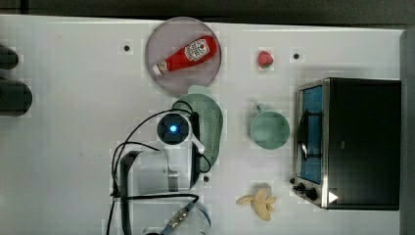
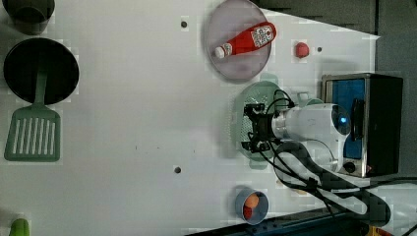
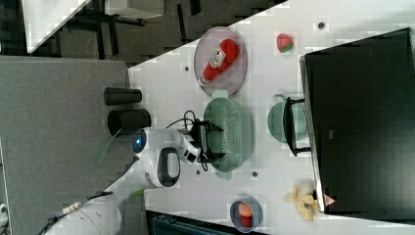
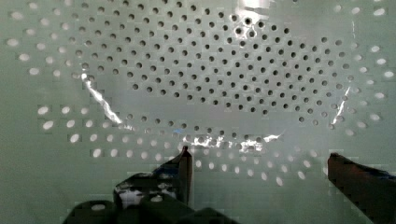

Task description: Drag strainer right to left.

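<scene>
The strainer (image 1: 211,122) is a pale mint-green oval basket lying mid-table, just below the plate in the top view. It also shows as the strainer (image 2: 255,93) in the left view and the strainer (image 3: 237,129) in the right view. My gripper (image 2: 250,127) reaches down into its bowl, open, with both black fingers spread inside the rim (image 3: 213,142). In the wrist view the strainer's perforated bottom (image 4: 210,79) lies close ahead. The gripper (image 4: 259,163) holds nothing between its fingertips (image 4: 184,165). In the top view my wrist (image 1: 172,129) covers the strainer's left side.
A grey plate (image 1: 161,81) with a ketchup bottle (image 1: 188,54) lies beside the strainer's far end. A green mug (image 1: 269,129) and a toaster oven (image 1: 352,142) stand on the top view's right. A strawberry (image 1: 265,59), a banana (image 1: 259,200), a small bowl (image 2: 252,206), a spatula (image 2: 32,132) and a black pot (image 2: 42,69) lie around.
</scene>
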You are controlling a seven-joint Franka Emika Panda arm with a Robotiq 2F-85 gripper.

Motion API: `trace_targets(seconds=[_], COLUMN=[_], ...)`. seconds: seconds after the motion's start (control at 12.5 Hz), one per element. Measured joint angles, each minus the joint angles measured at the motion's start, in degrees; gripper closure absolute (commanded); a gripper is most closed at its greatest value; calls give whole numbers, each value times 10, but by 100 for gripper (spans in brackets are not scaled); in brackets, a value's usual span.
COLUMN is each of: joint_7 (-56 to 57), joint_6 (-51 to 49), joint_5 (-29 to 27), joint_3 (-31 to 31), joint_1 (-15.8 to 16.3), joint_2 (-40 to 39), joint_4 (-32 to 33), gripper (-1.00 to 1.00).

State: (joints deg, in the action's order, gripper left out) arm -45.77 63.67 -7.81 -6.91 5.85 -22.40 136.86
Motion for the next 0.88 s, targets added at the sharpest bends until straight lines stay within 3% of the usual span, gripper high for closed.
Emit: trace_targets(seconds=[0.16,0.56,0.88], joint_7=[-33,-121,-159], joint_6=[3,-1,-17], joint_5=[-25,-29,-6], joint_3=[-19,-12,-25], joint_1=[11,106,147], joint_2=[-2,-20,-40], joint_4=[-1,-43,-84], gripper=[-100,-100,-100])
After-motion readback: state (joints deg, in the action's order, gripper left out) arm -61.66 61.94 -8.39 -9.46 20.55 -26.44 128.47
